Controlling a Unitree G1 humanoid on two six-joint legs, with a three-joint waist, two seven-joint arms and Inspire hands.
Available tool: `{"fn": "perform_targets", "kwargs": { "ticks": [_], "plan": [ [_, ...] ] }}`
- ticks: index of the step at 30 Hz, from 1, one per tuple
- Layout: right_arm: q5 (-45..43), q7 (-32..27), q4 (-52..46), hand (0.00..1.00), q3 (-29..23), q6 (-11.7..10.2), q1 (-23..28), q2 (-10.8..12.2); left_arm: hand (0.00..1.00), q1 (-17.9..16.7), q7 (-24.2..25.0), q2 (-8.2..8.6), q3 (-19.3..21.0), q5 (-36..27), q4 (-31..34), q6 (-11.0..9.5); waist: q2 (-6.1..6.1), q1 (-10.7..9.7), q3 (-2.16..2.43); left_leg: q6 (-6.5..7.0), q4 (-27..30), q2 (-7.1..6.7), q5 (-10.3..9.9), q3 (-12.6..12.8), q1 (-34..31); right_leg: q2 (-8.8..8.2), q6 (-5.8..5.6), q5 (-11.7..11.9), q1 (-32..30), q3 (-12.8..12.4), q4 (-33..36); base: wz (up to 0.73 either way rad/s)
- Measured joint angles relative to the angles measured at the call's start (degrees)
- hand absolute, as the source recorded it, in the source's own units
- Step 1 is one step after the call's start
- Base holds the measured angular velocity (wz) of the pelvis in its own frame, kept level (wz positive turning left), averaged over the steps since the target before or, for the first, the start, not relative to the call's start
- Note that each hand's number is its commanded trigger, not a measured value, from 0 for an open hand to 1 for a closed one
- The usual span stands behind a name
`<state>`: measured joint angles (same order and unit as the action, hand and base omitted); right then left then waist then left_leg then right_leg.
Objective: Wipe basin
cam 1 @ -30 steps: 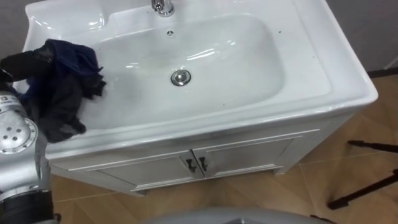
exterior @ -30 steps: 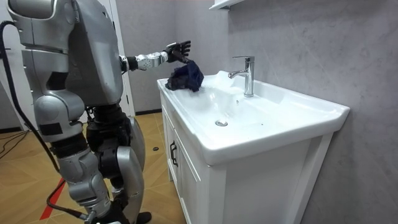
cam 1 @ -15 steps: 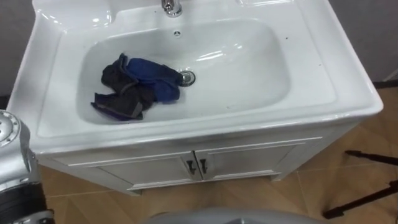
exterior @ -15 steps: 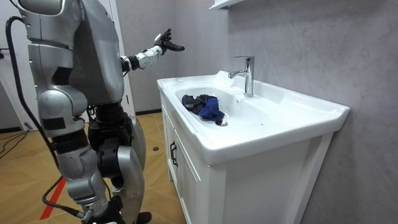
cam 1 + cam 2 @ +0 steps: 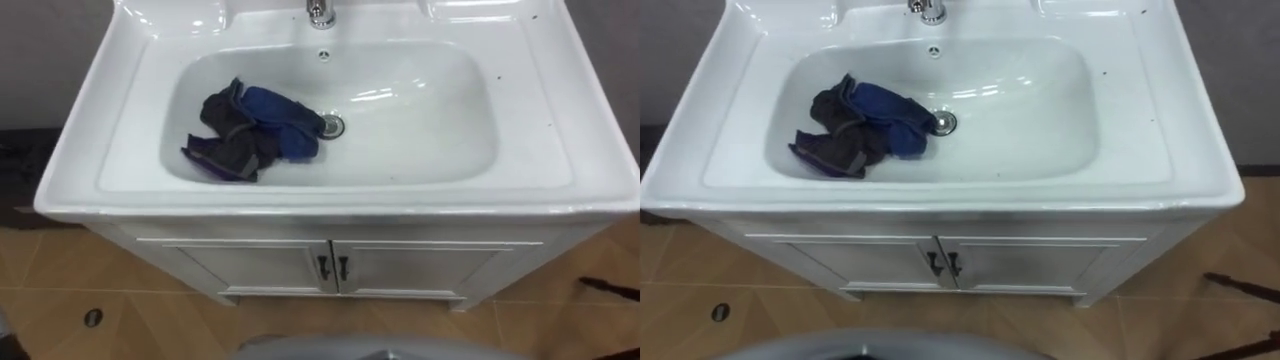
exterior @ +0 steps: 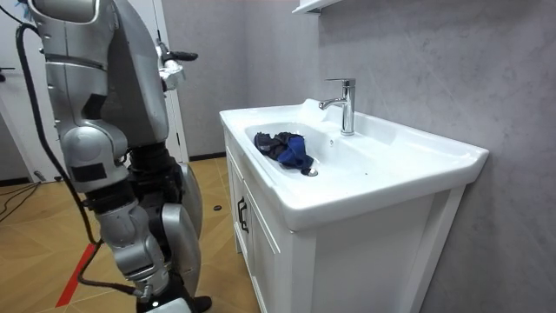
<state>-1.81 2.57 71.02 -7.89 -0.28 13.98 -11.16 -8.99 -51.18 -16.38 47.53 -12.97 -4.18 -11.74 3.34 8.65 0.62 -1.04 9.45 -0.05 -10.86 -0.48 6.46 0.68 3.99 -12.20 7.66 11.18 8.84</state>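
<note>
A crumpled dark grey and blue cloth (image 5: 255,135) lies loose in the white basin (image 5: 420,150), left of the drain (image 5: 333,126), with no hand on it. The room view has the same cloth (image 6: 282,148) in the bowl. There I stand at the basin's end away from the tap. My left hand (image 6: 176,61) is drawn back near my chest, its fingers straight and holding nothing. My right arm hangs at my side, and my right hand (image 6: 165,303) is cut off by the bottom edge of the room view.
A chrome tap (image 6: 346,104) stands at the back of the basin by the grey wall. Below the basin is a white cabinet with two doors (image 5: 330,268). The floor is wood, with dark tripod legs (image 5: 1240,285) at the right.
My left hand, which held the cloth at the basin's left rim, let it drop into the bowl. It then pulled back towards my chest. The eye views have shifted left.
</note>
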Motion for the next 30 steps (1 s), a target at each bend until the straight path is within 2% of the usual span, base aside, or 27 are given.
{"fn": "perform_targets", "kwargs": {
  "ticks": [2, 4, 5, 7, 10, 11, 12, 17, 19, 20, 22, 23, 25, 26, 28, 30],
  "plan": [
    [0.3, -0.2, 0.0, 0.0, 0.0, 0.2, 0.4, 0.0, 0.0, -1.8, -0.8, 0.06, 1.1, -3.9, -2.3, 0.0, 0.02, 0.6, 0.02, 0.01, 0.1, -0.17, 0.0, -0.4, -0.3, -0.09, -0.1, -0.1, 0.0, 0.3, 0.0, 0.17],
    [0.2, -0.7, -0.1, 0.0, -0.2, 0.7, 0.9, -0.1, 0.0, -4.0, -0.9, 0.66, 1.3, -8.5, -7.3, 0.1, -0.03, 1.3, 0.2, 0.36, 0.2, -0.5, 0.2, -0.5, -0.9, -0.44, -0.37, -0.3, -0.4, 0.7, 0.1, 0.18],
    [0.2, -0.8, -0.4, 0.0, -0.2, 1.0, 1.0, -0.1, 0.0, -4.9, -0.9, 1.11, 1.3, -9.4, -8.4, 0.1, 0.02, 1.4, 0.21, 0.36, 0.2, -0.57, 0.2, -0.5, -0.9, -0.53, -0.43, -0.3, -0.4, 0.7, 0.1, 0.07],
    [-0.4, -0.9, -2.4, 0.0, -0.1, 1.6, 1.8, 0.4, 0.0, -7.4, -1.0, 3.44, 1.5, -11.8, -12.2, 0.1, 0.09, 1.5, 0.33, 0.37, 0.2, -0.75, 0.2, -0.5, -0.9, -0.76, -0.65, -0.4, -0.4, 0.8, 0.2, 0.0],
    [-1.1, -1.0, -3.4, 0.0, -0.1, 1.6, 1.8, 1.1, 0.0, -8.1, -0.7, 4.95, -0.6, -14.6, -19.4, 0.1, -0.34, 1.2, 0.19, 0.46, 0.3, -0.91, 0.2, -1.4, -1.3, -0.88, -0.68, -0.5, -0.3, 1.8, 0.1, 0.13],
    [-1.3, -1.0, -3.6, 0.0, -0.1, 1.7, 1.9, 1.1, 0.0, -8.2, -0.4, 4.95, -1.3, -14.6, -20.9, 0.1, -0.46, 1.0, 0.22, 0.47, 0.3, -0.93, 0.2, -1.6, -1.4, -0.89, -0.68, -0.5, -0.3, 2.0, 0.1, 0.2],
    [-1.6, -1.0, -3.5, 0.0, -0.1, 1.7, 1.9, 1.2, 0.0, -8.7, 0.2, 5.0, -2.9, -14.7, -23.9, 0.1, -0.87, 1.1, 0.15, 0.49, 0.3, -0.93, 0.2, -1.7, -1.7, -0.9, -0.68, -0.5, -0.3, 2.3, 0.1, 0.1],
    [-3.9, -1.2, -3.0, 0.0, 0.1, 2.6, 1.9, 1.6, 0.0, -9.9, 3.9, 7.09, -11.6, -14.7, -37.2, 0.3, -1.15, 0.4, 0.12, 0.5, 0.4, -0.93, 0.2, -1.8, -1.7, -1.0, -0.67, -0.5, -0.1, 2.8, 0.0, 0.04],
    [-7.9, -1.0, -2.3, 0.0, 0.6, 2.8, 1.9, 1.6, 0.0, -10.7, 7.3, 8.05, -16.8, -14.3, -44.1, 0.7, -1.63, -0.7, 0.09, 0.5, 0.4, -1.02, 0.2, -2.1, -1.9, -1.1, -0.7, -0.6, 0.2, 3.3, -0.2, 0.1],
    [-8.0, -0.9, -2.1, 0.0, 0.6, 2.9, 1.8, 1.7, 0.0, -10.6, 8.2, 8.34, -17.6, -14.2, -45.6, 0.9, -1.81, -0.7, 0.09, 0.5, 0.4, -1.01, 0.2, -2.0, -1.8, -1.13, -0.69, -0.6, 0.2, 3.3, -0.1, 0.0],
    [-7.9, 0.0, -1.1, 0.0, 2.3, 3.7, 1.7, 2.0, 0.0, -10.5, 11.8, 8.93, -21.3, -11.4, -50.6, 2.8, -2.69, -1.3, 0.03, 0.49, 0.6, -0.91, 0.2, -1.3, -1.8, -1.16, -0.63, -0.7, 0.3, 3.5, -0.1, 0.0],
    [-7.9, 0.2, -0.8, 0.0, 3.0, 4.1, 1.6, 2.0, 0.0, -10.6, 12.8, 8.95, -22.6, -11.0, -51.5, 3.1, -2.85, -1.4, -0.03, 0.49, 0.8, -0.9, 0.2, -1.1, -1.9, -1.16, -0.63, -0.7, 0.4, 3.5, -0.1, 0.0],
    [-8.2, 1.4, 0.4, 0.0, 5.1, 4.6, 1.2, 1.6, 0.0, -10.6, 17.5, 9.16, -27.7, -9.2, -54.8, 4.4, -3.06, -1.7, -0.12, 0.53, 1.0, -0.9, 0.1, -1.0, -1.8, -1.19, -0.63, -0.7, 0.6, 3.3, -0.1, 0.0],
    [-8.6, 1.8, 0.6, 0.0, 5.5, 4.8, 0.9, 1.5, 0.0, -10.4, 18.7, 9.16, -28.6, -8.2, -56.0, 4.5, -3.06, -1.9, -0.12, 0.53, 1.0, -0.89, 0.1, -1.0, -1.8, -1.19, -0.63, -0.7, 0.6, 3.3, -0.1, 0.0],
    [-9.9, 3.6, 2.1, 0.0, 6.8, 5.1, 0.1, 1.6, 0.0, -8.9, 23.7, 9.19, -30.3, -2.9, -60.7, 6.3, -3.08, -2.3, -0.13, 0.53, 1.0, -0.84, 0.1, -1.0, -1.7, -1.18, -0.63, -0.7, 0.6, 3.4, -0.1, 0.0],
    [-9.9, 4.5, 2.8, 0.0, 7.0, 5.4, 0.0, 1.7, 0.0, -8.2, 26.8, 9.32, -31.1, 0.7, -61.7, 7.8, -3.08, -2.4, -0.13, 0.54, 1.0, -0.69, 0.1, -0.2, -1.6, -1.18, -0.63, -0.7, 0.6, 3.3, -0.1, 0.0]
  ]
}}
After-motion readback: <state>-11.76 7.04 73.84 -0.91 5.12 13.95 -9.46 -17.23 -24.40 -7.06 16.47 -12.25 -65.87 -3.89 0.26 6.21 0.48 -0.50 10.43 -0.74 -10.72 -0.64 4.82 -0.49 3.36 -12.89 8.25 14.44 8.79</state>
